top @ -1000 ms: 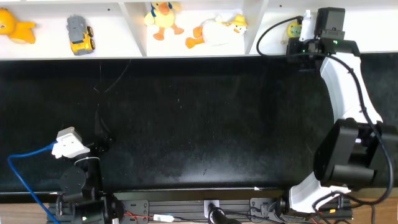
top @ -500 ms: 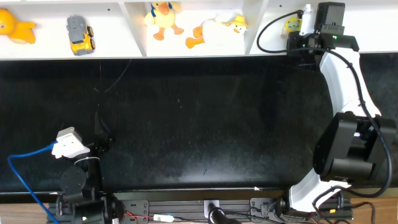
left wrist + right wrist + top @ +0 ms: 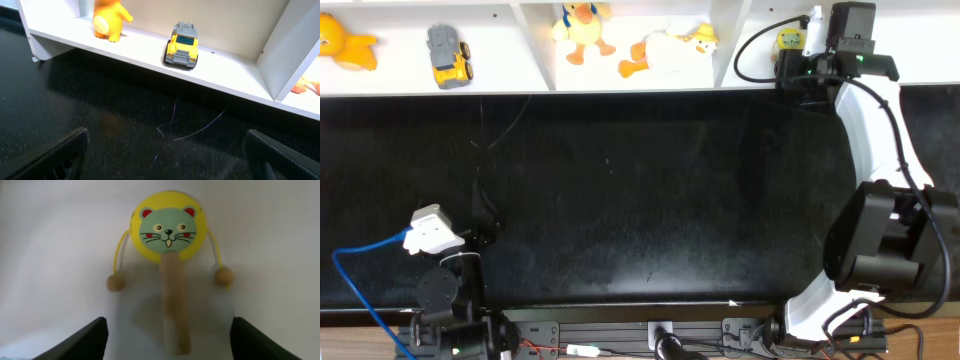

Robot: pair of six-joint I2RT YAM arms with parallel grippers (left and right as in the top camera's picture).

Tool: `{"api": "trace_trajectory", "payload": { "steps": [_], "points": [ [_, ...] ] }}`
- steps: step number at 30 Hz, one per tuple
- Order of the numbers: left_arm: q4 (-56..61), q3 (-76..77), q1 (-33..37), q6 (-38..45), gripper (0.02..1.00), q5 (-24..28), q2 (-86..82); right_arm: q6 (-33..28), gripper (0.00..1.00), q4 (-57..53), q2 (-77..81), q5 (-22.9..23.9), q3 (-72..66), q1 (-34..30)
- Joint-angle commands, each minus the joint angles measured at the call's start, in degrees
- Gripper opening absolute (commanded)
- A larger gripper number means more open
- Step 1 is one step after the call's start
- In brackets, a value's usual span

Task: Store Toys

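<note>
Right gripper [image 3: 169, 322]: I read the fingers as spread wide, nothing gripped. The cat-faced rattle drum [image 3: 170, 265] lies flat on the white floor of the shelf's [image 3: 640, 82] right-hand compartment. Its wooden handle points back into the gap between the fingers and touches neither. The yellow head lies farther off, with a bead on either side. Left gripper [image 3: 165, 140]: also wide open and empty, well above the black table [image 3: 640, 200], facing the yellow truck [image 3: 183, 45]
</note>
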Motion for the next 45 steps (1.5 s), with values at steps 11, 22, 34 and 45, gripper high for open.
{"api": "trace_trajectory", "payload": {
  "steps": [11,22,34,45],
  "points": [
    [0.09,-0.26,-0.42,1.31,0.998,0.37,-0.59,0.70,0.945,-17.27,-3.04,-0.85,11.85,0.52],
    [0.09,-0.28,-0.42,1.31,0.998,0.37,-0.59,2.62,0.996,-29.22,-11.56,-0.90,10.25,2.56],
    [0.09,-0.28,-0.42,1.31,0.998,0.37,-0.59,12.83,0.996,-31.36,-28.76,2.62,-1.40,10.91],
    [0.09,-0.28,-0.42,1.31,0.996,0.37,-0.59,22.53,0.996,-43.82,-47.52,10.47,-1.90,11.10]
  ]
}}
